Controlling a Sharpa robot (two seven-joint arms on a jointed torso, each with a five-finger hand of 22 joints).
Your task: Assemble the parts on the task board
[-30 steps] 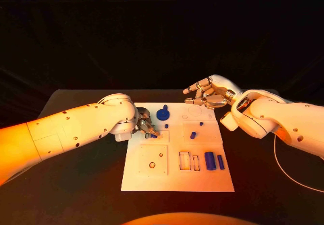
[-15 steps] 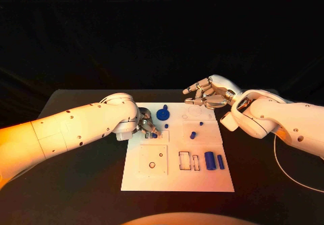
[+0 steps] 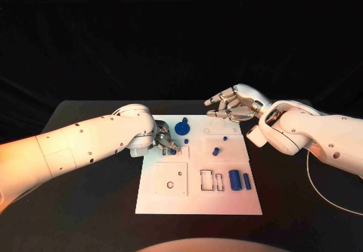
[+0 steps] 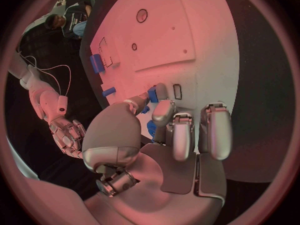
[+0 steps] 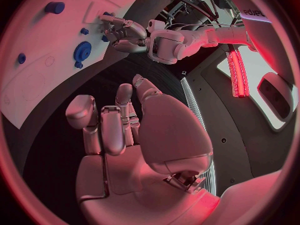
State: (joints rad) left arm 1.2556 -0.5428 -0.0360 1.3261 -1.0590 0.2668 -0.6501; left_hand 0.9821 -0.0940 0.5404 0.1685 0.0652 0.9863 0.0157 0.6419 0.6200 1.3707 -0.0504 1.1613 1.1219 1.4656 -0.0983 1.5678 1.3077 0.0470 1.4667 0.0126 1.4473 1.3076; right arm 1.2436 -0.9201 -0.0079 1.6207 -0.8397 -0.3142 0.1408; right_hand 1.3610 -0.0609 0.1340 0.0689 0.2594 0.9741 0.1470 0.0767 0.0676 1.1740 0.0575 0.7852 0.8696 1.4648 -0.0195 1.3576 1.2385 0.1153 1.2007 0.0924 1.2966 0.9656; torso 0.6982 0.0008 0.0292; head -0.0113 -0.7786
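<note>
Left hand pinches a small blue part at the board's left edge. Right hand, fingers loosely curled and holding nothing, hovers over the board's far right corner.

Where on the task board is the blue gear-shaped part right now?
In the head view the gear-shaped part sits near the task board's far edge, left of centre, just beyond the left hand.

black table, white cable at right
</note>
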